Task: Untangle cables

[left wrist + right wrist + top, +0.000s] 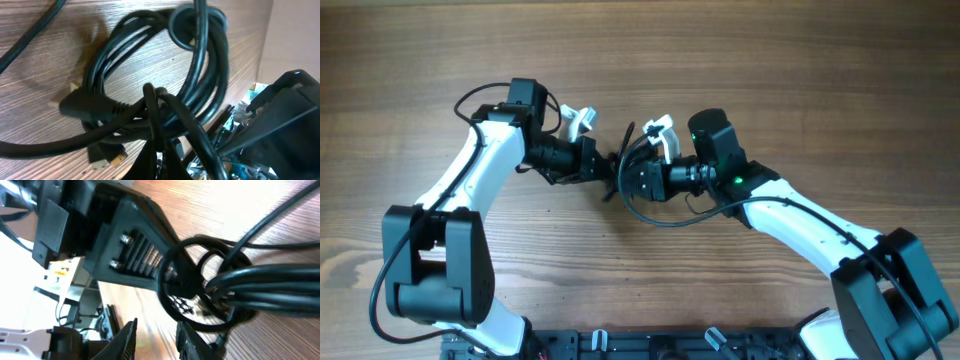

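Two white and black robot arms meet at the middle of a wooden table [770, 60] with pale brown, streaked grain.

The cables [202, 70] sit between the two grippers, at the centre of the table. They are thin, smooth, glossy black cords wound into a rough round coil of several turns, with one tight little loop knotted at its top. A single strand curves away from the coil across the wood.

A chunky black angled plug [82, 106] with pale metal prongs hangs above the table at the coil's left edge. Just below it is a small flat connector [107, 157] with a gold-coloured tip.

The left gripper [603, 165] is matte black, with a ribbed panel and two silver screw heads seen from the right wrist camera. Its jaws are together, pinching strands of the coil at its tip.

The right gripper [155, 341] is just beside the coil. Its two dark fingers [127, 337] stand apart, with bare wood showing between them.

A small yellow and white label [61, 271] shows on the left arm, too blurred to read.
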